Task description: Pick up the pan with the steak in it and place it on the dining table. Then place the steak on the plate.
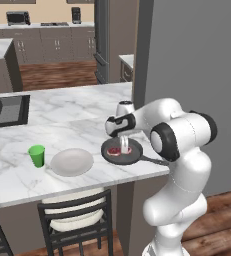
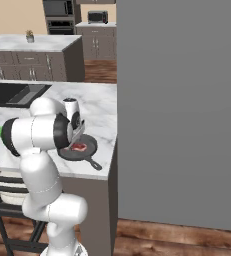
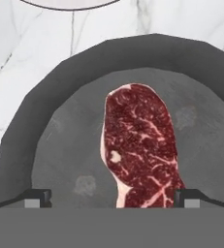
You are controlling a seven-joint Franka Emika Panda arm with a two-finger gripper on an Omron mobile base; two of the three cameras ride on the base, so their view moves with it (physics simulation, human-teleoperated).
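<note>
The dark grey pan [image 1: 136, 156] rests on the dining table [image 1: 17, 175] near its right end, handle pointing right. The red marbled steak [image 1: 116, 151] lies in it. My gripper [image 1: 123, 145] hangs open just above the pan, pointing down, one finger on each side of the steak. In the hand view the steak [image 3: 140, 145] lies lengthwise in the pan [image 3: 60, 145] between my two fingertips [image 3: 36, 197], and my gripper [image 3: 112, 198] holds nothing. The pale plate [image 1: 72, 162] lies on the table just left of the pan. From the right, the pan [image 2: 88, 145] and steak [image 2: 79, 147] sit below my gripper [image 2: 77, 136].
A green cup [image 1: 36, 155] stands left of the plate. A dark sink [image 1: 7, 110] is set into the table's far left. A dark chair [image 1: 77, 215] is tucked under the near edge. A grey wall [image 2: 182, 110] rises right of the table's end.
</note>
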